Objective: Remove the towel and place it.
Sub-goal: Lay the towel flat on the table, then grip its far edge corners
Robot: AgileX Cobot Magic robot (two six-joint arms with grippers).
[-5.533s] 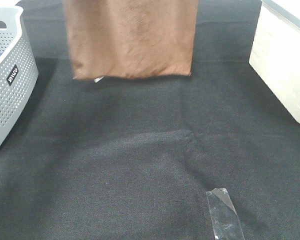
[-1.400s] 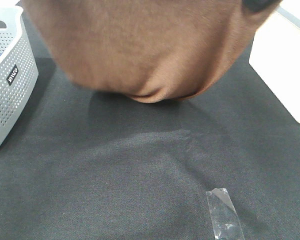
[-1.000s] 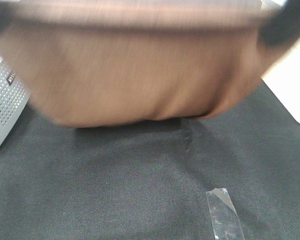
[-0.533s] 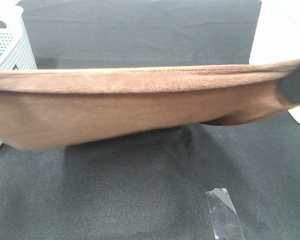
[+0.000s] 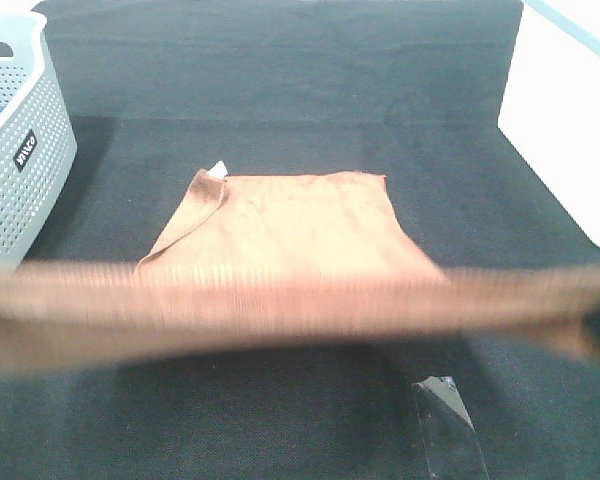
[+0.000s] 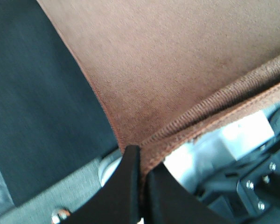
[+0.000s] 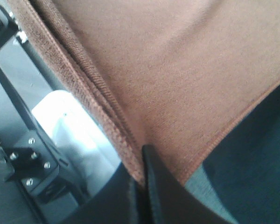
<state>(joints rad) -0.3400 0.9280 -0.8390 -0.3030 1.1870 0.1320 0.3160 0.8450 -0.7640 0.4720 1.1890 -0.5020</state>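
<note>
The reddish-brown towel (image 5: pixel 290 235) is partly laid out. Its far half lies flat on the black table cloth (image 5: pixel 280 70), with a small white tag (image 5: pixel 217 169) at the far left corner, which is folded over. Its near edge is stretched taut and blurred across the whole width in the exterior high view, lifted above the cloth. My left gripper (image 6: pixel 142 179) is shut on one near corner of the towel (image 6: pixel 177 70). My right gripper (image 7: pixel 141 183) is shut on the other corner of the towel (image 7: pixel 177 79). Only a blurred bit of my right gripper shows in the exterior high view.
A grey perforated basket (image 5: pixel 20 150) stands at the left edge. A white container (image 5: pixel 570 140) stands at the right. A strip of clear tape (image 5: pixel 445 420) is stuck to the cloth at the front right.
The towel, which hung at the back and was then swung up and stretched out, has dropped. Its far half now rests on the cloth and its held edge has come nearer and lower.
</note>
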